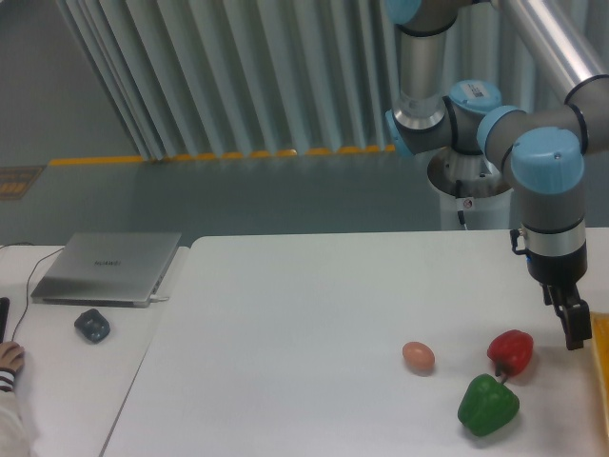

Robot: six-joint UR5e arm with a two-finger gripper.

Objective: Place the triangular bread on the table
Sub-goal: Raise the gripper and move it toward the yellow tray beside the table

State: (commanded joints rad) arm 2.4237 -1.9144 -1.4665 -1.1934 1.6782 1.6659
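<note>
The triangular bread is out of view. The white table [314, 314] fills the middle and right of the camera view. My gripper [574, 327] hangs near the table's right edge, pointing down, just right of and slightly above a red pepper [511, 351]. Its dark fingers overlap from this angle, so the gap between them cannot be read, and nothing shows between them. A thin orange-tan strip [602, 381] runs along the frame's right edge directly below the gripper; what it is cannot be told.
A small tan egg [418, 356] lies left of the red pepper, and a green pepper [488, 405] sits in front of it. On the adjoining desk at left are a silver laptop [107, 268] and a dark mouse [92, 326]. A person's hand [9, 358] shows at the far left.
</note>
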